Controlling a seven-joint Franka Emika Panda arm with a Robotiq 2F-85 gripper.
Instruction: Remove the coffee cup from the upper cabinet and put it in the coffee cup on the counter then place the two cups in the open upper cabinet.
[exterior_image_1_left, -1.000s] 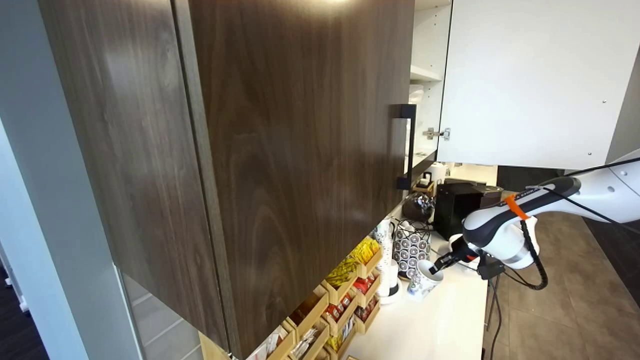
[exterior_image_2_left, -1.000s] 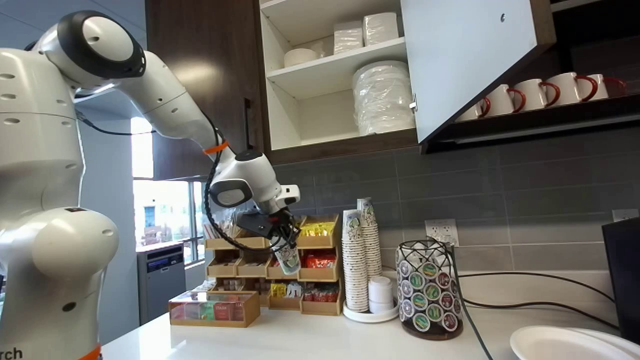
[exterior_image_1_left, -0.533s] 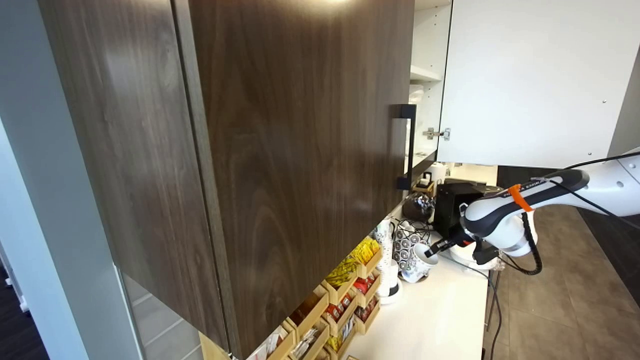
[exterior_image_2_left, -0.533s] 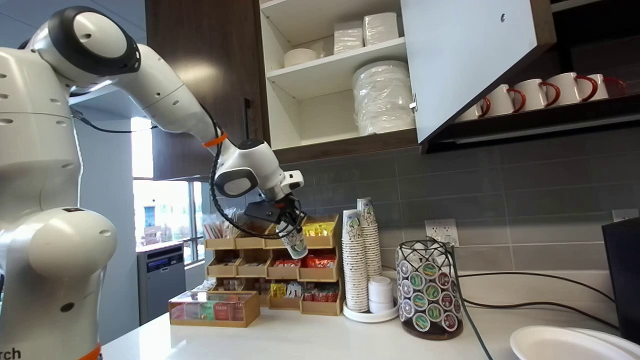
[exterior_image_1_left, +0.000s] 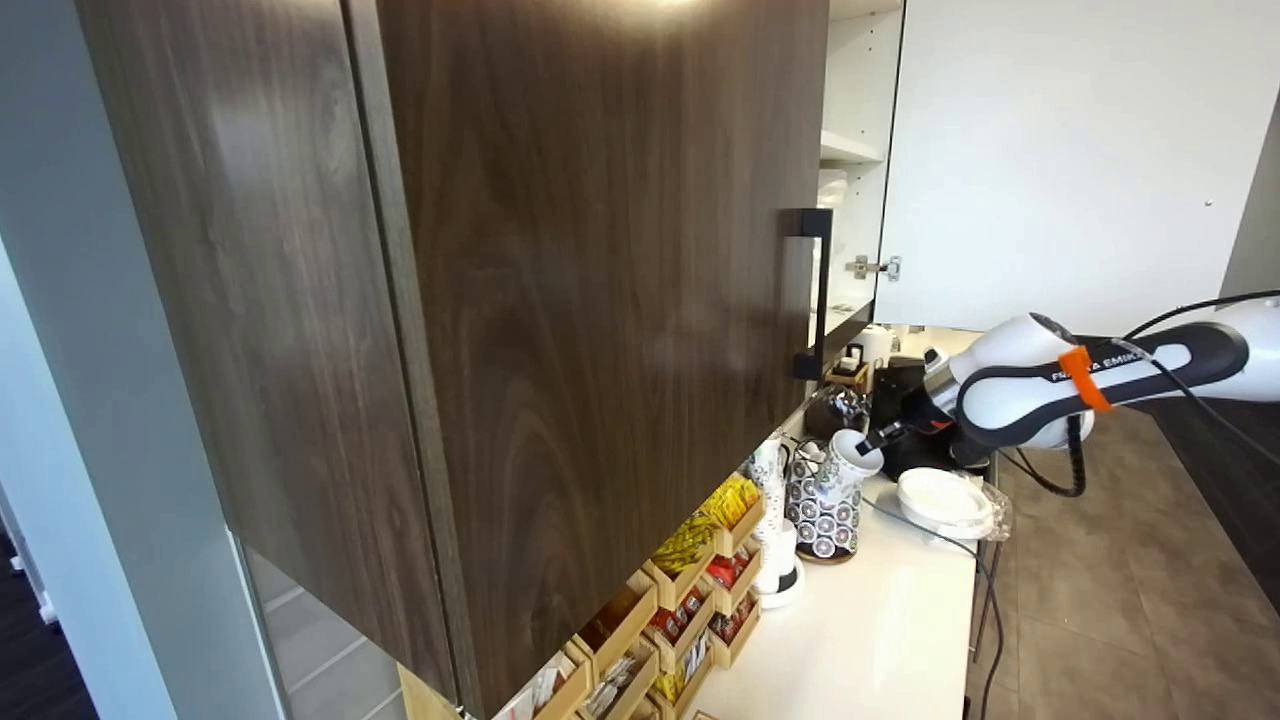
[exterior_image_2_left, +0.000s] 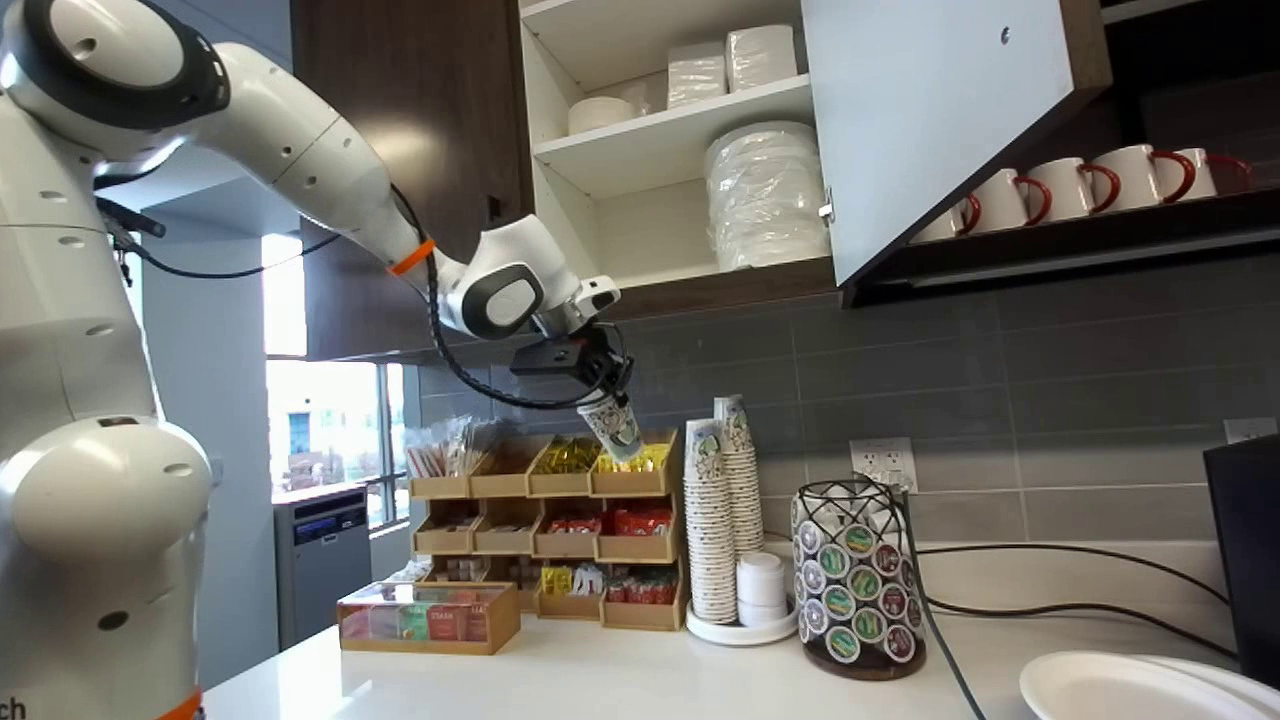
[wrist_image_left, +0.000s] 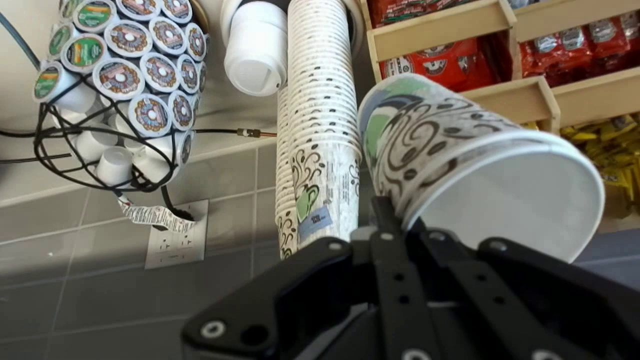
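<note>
High lift, level landing

Our claw (wrist_image_left: 400, 217) grips the rim wall of the patterned paper cups (wrist_image_left: 430, 135), whose doubled rim suggests a nested pair. They hang tilted, below the open upper cabinet (exterior_image_2_left: 650, 235). We should raise them past its front lip (exterior_image_2_left: 690, 290), turn them upright and lower them beside the wrapped white stack (exterior_image_2_left: 768, 195), squeezing lightly, since thin paper will likely dent.
</note>
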